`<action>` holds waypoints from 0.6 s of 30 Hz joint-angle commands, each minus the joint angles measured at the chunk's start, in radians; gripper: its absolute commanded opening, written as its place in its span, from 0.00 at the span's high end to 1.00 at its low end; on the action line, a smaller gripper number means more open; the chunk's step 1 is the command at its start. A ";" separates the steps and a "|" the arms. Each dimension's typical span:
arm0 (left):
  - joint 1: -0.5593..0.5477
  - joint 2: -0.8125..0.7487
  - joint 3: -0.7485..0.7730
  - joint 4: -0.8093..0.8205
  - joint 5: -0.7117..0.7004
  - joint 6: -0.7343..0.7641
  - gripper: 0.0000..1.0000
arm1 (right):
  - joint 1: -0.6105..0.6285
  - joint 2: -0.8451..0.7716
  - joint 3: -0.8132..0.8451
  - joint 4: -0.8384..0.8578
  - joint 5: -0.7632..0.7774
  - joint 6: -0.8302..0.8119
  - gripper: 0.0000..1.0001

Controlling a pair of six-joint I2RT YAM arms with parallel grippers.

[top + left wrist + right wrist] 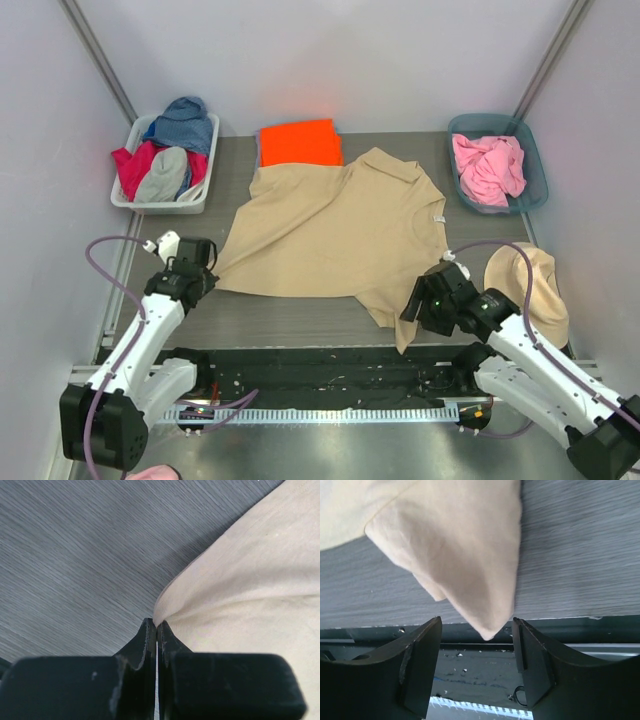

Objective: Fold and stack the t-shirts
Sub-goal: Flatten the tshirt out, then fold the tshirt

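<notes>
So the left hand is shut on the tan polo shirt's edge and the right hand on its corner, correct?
No. The right hand is open, fingers either side of the tan polo shirt's corner, per the right wrist view. The left hand grips its edge.

one tan shirt, one orange shirt, two bins, perhaps one hat

collared shirt on the table; folded shirt behind it; left bin, right bin flanking.
</notes>
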State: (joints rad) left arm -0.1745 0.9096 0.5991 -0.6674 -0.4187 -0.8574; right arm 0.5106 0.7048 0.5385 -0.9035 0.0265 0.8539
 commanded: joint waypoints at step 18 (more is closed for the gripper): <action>0.006 0.021 -0.013 0.034 -0.012 0.000 1.00 | 0.350 0.005 -0.077 0.037 0.194 0.339 0.40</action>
State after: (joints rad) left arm -0.1745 0.9276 0.5892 -0.6624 -0.4152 -0.8574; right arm 0.8299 0.7113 0.4622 -0.8791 0.1642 1.1275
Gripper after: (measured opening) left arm 0.022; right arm 0.579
